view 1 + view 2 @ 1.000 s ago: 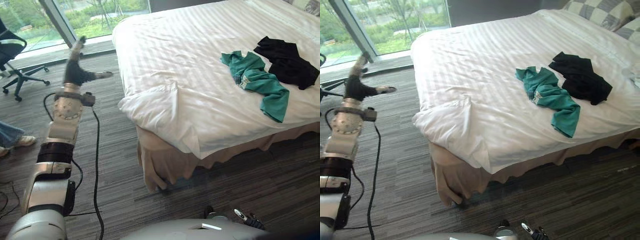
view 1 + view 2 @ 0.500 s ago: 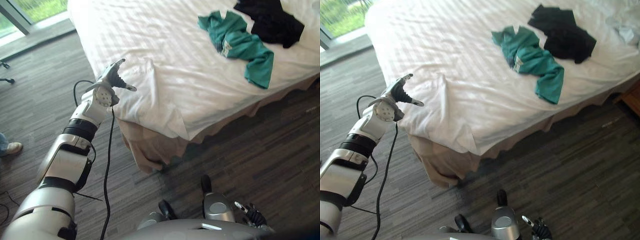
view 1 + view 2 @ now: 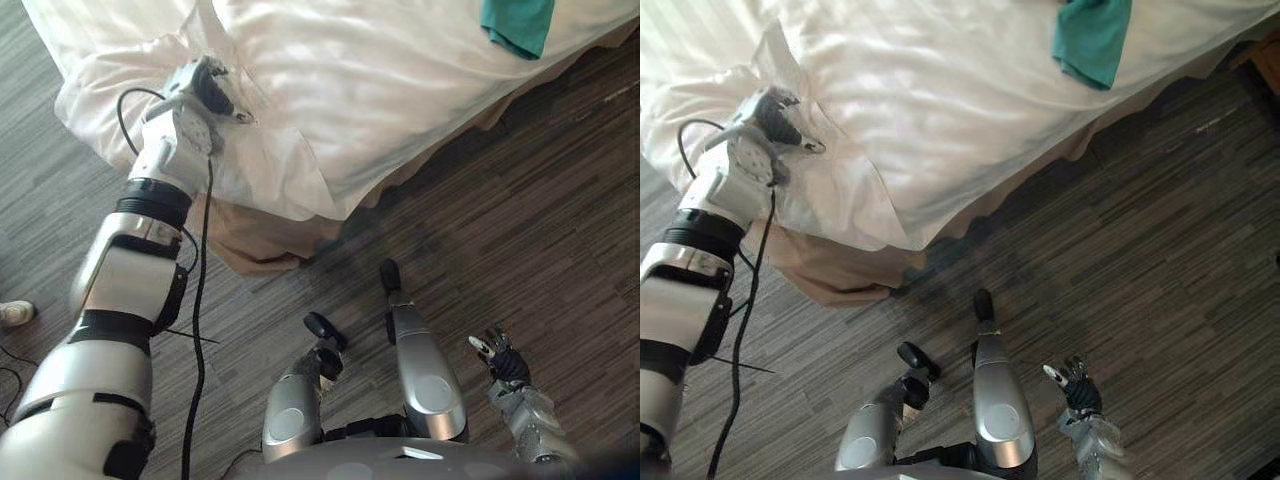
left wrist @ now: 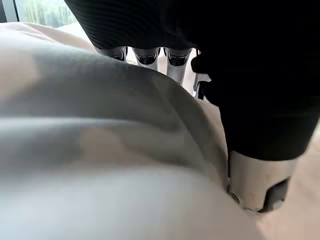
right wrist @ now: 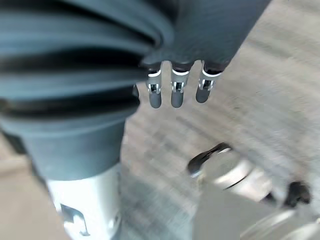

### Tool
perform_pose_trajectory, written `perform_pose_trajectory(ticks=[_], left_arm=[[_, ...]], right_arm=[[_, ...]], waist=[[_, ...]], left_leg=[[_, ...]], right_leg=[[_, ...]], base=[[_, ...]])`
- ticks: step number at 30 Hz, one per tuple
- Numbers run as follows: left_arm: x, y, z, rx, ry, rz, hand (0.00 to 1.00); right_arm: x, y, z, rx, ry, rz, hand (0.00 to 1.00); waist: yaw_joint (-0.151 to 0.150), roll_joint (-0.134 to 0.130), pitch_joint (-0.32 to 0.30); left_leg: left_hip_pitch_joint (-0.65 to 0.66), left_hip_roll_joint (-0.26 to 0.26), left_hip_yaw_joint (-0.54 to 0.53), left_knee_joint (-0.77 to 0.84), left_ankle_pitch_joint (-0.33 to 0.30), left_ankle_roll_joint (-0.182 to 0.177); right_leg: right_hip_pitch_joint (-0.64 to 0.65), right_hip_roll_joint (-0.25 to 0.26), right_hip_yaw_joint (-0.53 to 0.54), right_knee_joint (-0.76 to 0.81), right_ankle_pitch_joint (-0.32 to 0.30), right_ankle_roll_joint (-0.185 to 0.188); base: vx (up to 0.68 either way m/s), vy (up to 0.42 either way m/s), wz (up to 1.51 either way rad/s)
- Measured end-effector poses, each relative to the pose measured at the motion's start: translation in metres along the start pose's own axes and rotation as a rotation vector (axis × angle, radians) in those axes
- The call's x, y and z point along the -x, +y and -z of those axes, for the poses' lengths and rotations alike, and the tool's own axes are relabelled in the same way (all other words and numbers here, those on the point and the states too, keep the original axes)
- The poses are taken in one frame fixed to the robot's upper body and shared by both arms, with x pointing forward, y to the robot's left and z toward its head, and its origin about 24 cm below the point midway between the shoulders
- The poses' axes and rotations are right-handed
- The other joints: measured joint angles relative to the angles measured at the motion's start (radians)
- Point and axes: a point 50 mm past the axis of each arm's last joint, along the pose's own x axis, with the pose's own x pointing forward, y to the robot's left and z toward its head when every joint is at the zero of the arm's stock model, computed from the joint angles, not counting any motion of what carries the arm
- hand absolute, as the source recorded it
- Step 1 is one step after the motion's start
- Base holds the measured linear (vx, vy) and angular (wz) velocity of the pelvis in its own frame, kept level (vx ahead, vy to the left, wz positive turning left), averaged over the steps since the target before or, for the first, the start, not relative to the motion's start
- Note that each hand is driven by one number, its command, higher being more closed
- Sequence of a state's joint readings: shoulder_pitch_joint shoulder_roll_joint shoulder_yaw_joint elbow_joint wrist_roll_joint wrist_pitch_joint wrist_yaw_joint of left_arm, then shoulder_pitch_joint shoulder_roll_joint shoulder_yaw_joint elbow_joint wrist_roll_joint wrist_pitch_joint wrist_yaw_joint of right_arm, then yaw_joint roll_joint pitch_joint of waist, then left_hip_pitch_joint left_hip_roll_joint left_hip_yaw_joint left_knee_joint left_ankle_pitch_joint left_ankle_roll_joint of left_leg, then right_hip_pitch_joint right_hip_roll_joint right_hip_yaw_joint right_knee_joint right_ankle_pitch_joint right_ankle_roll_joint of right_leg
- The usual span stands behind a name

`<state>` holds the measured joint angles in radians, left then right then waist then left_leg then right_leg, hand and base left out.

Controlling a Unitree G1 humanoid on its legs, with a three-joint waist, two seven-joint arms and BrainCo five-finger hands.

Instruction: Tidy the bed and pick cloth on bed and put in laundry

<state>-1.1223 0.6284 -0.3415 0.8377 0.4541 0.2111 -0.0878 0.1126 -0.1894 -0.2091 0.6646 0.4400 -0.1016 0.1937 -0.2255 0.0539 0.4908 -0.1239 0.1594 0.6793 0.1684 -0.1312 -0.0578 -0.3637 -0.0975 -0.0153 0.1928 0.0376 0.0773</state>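
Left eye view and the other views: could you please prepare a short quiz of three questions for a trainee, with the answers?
1. True or false: the right hand holds the green cloth.
2. The left hand is at: A the bunched corner of the white sheet; B the green cloth; C a chair.
3. Fill in: the green cloth lies on the ___.
Key: 1 false; 2 A; 3 bed.

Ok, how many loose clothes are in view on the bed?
1: a green garment lying on the bed, partly cut off; more may lie farther up.
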Motion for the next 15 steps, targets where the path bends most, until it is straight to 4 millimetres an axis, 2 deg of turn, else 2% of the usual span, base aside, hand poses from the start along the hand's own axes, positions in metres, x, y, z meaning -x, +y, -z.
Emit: perform_pose_trajectory(ticks=[3,5,8,10,11,12,13,15], left_arm=[[0.002,-0.007,0.001,0.010,-0.020,0.047,1.00],[0.005,-0.020,0.005,0.047,-0.047,0.089,1.00],[0.020,-0.059,0.020,0.129,-0.096,0.187,1.00],[0.046,-0.104,0.043,0.167,-0.096,0.309,1.00],[0.054,-0.114,0.048,0.187,-0.095,0.341,1.00],[0.071,-0.135,0.058,0.221,-0.083,0.409,1.00],[0.080,-0.145,0.064,0.245,-0.070,0.437,1.00],[0.120,-0.175,0.093,0.339,0.014,0.508,1.00]], right_arm=[[-0.001,0.005,-0.006,0.010,-0.020,-0.024,0.00],[0.001,0.004,-0.003,0.010,-0.011,-0.021,0.00],[0.008,0.000,0.011,0.026,0.039,-0.002,0.00],[0.015,-0.007,0.029,0.039,0.119,0.033,0.00],[0.017,-0.009,0.033,0.039,0.141,0.046,0.00],[0.024,-0.018,0.044,0.035,0.184,0.086,0.00],[0.028,-0.022,0.049,0.030,0.204,0.108,0.00],[0.042,-0.035,0.066,0.025,0.277,0.180,0.00]], waist=[[0.002,0.000,0.000],[0.000,0.003,-0.003],[0.015,0.009,-0.025],[0.030,0.019,-0.103],[0.031,0.021,-0.117],[0.048,0.033,-0.152],[0.057,0.039,-0.174],[0.083,0.057,-0.237]], left_leg=[[0.002,0.001,-0.001,0.030,-0.019,0.004],[0.009,0.000,-0.002,0.041,-0.020,0.006],[0.066,-0.003,-0.010,0.036,-0.017,0.008],[0.092,-0.024,-0.046,-0.016,0.012,0.002],[0.106,-0.030,-0.062,-0.036,0.022,-0.001],[0.129,-0.038,-0.089,-0.069,0.040,-0.006],[0.138,-0.041,-0.098,-0.085,0.047,-0.009],[0.166,-0.047,-0.152,-0.133,0.064,-0.013]], right_leg=[[0.010,-0.014,-0.003,0.022,-0.010,0.010],[0.030,-0.027,-0.025,0.027,-0.018,0.012],[0.096,-0.041,-0.066,0.034,-0.044,0.014],[0.129,-0.054,-0.106,0.030,-0.058,0.013],[0.146,-0.056,-0.118,0.025,-0.059,0.013],[0.178,-0.057,-0.143,0.008,-0.060,0.013],[0.193,-0.057,-0.156,-0.005,-0.060,0.013],[0.268,-0.049,-0.208,-0.076,-0.058,0.018]], base=[[0.00,0.054,0.09],[0.02,0.060,0.32],[0.05,0.043,0.40],[0.11,0.007,0.46],[0.11,-0.022,0.62],[0.09,-0.025,0.46],[0.09,-0.026,0.58],[0.10,-0.021,0.61]])
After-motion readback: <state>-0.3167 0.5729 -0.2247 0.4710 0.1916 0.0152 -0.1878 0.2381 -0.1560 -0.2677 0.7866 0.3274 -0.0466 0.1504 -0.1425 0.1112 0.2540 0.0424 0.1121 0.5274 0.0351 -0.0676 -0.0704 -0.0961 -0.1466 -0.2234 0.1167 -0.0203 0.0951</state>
